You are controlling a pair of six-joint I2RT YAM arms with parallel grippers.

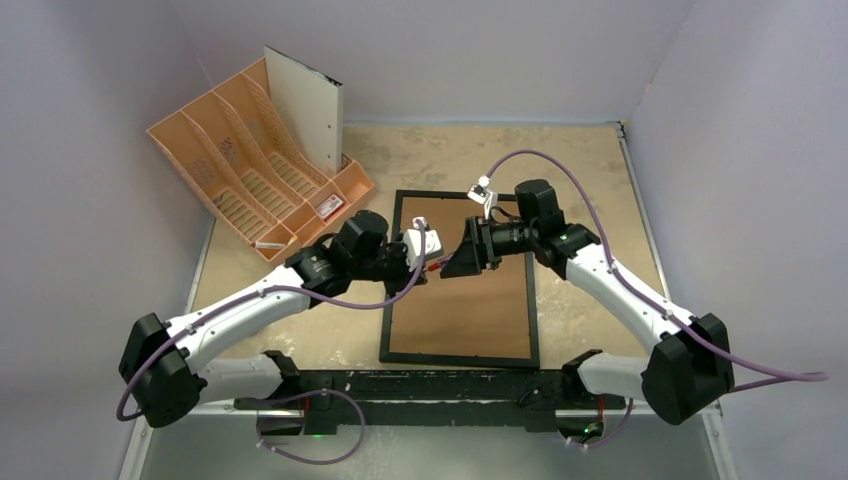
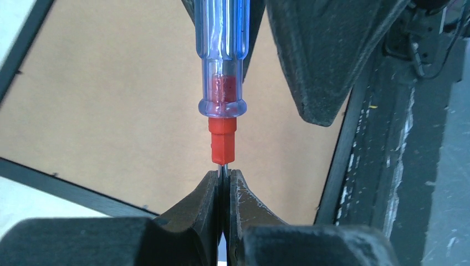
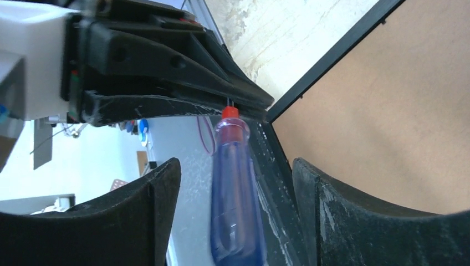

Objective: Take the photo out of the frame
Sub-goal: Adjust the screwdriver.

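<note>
Filling the floor of a booth with pale lilac-grey walls (image 1: 90, 150), the table (image 1: 590, 170) shows a mottled beige top and a black rail along its near edge, where both arms are bolted. At its middle the frame (image 1: 386, 320) lies flat with its back up, long sides running near to far, and its brown board (image 1: 470, 310) fills the whole opening. The photo is hidden from every view.

At the far left corner sits an orange organiser (image 1: 240, 160), slots slanting toward the wall. A white sheet (image 1: 305, 110) stands upright in its rightmost slot, and a small white card (image 1: 328, 205) and a red-and-white one lie in near compartments; the other slots look bare.

Both tools meet over the frame's far left part. The left tool (image 2: 223, 177) is clamped shut on the thin metal shaft of a screwdriver (image 2: 223, 55), just past its red collar. The right tool (image 3: 235, 163) stands open, with its fingers (image 3: 161, 188) on either side of the clear blue handle and a gap showing on both sides.
</note>
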